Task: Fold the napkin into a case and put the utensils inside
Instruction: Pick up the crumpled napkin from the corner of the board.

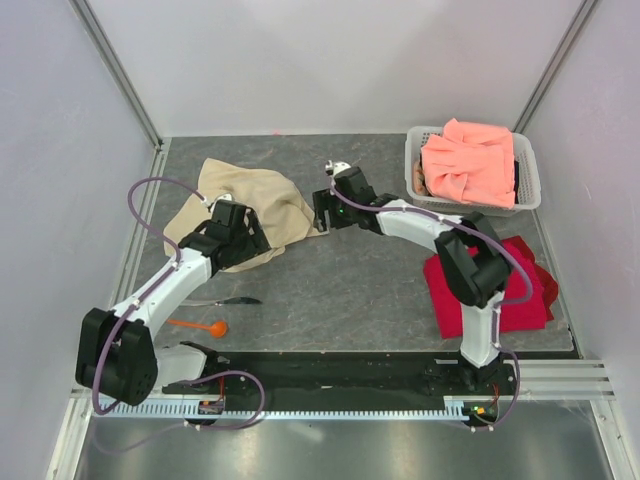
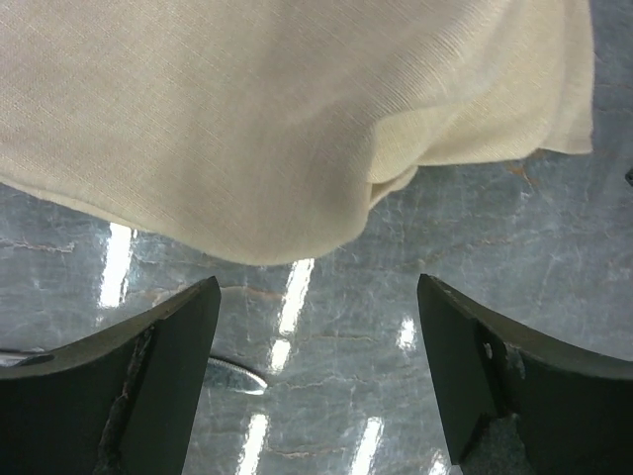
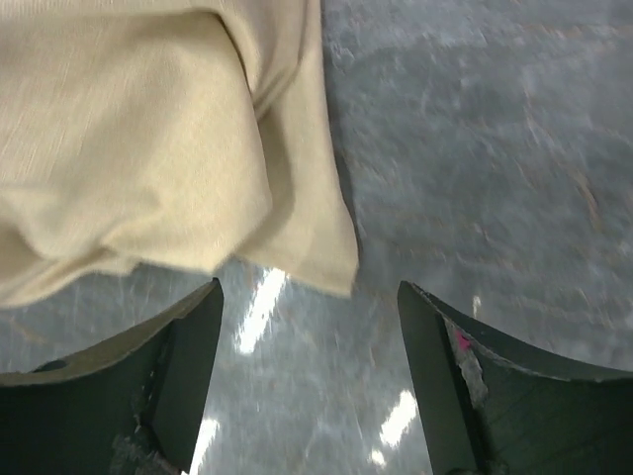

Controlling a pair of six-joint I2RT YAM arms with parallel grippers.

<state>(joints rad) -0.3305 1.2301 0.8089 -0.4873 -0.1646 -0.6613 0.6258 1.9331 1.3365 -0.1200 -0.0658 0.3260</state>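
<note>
The beige napkin (image 1: pixel 250 200) lies crumpled on the grey table at the back left. My left gripper (image 1: pixel 248 240) hovers at its near edge, open, with nothing between its fingers. In the left wrist view the napkin (image 2: pixel 277 119) fills the top and the left gripper (image 2: pixel 318 289) stands just short of its hem. My right gripper (image 1: pixel 320 215) is at the napkin's right corner, open and empty. In the right wrist view that corner (image 3: pixel 331 262) hangs just ahead of the right gripper (image 3: pixel 309 291). The orange spoon (image 1: pixel 205 326) and the thin dark utensil (image 1: pixel 228 301) lie near the left arm's base.
A white basket (image 1: pixel 527 190) at the back right holds a salmon-pink cloth (image 1: pixel 468 160). A red cloth (image 1: pixel 505 290) lies under the right arm. A shiny utensil tip (image 2: pixel 237 376) shows by the left finger. Walls close in on both sides.
</note>
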